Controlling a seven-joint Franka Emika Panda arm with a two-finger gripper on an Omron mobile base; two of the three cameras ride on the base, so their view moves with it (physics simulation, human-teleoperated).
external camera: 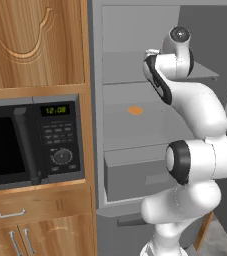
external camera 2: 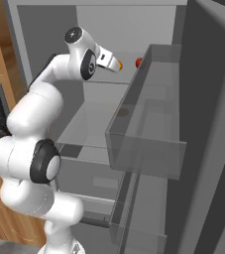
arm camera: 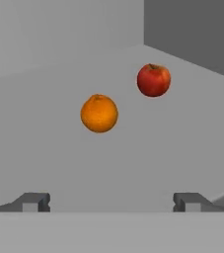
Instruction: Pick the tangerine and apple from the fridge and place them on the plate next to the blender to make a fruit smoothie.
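Observation:
The tangerine (arm camera: 99, 113) rests on an upper grey shelf (arm camera: 54, 163) of the open fridge (external camera: 97, 100), straight ahead of my gripper (arm camera: 111, 203). The red apple (arm camera: 154, 80) stands a little farther back and to its right, apart from it. My gripper is open, its fingertips (arm camera: 35, 202) spread wide, short of the tangerine with nothing between them. From the right base view the hand (external camera 2: 107, 58) reaches into the fridge, with the tangerine (external camera 2: 120, 65) just past it and the apple (external camera 2: 139, 62) beyond. The plate and the blender are out of view.
A flat orange patch (external camera: 135, 110) lies on the lower shelf. The open fridge door's clear bin (external camera 2: 148, 124) juts out on the right. A grey drawer (external camera: 135, 175) sits at the fridge bottom. A black microwave (external camera: 30, 142) is set in wooden cabinets to the left.

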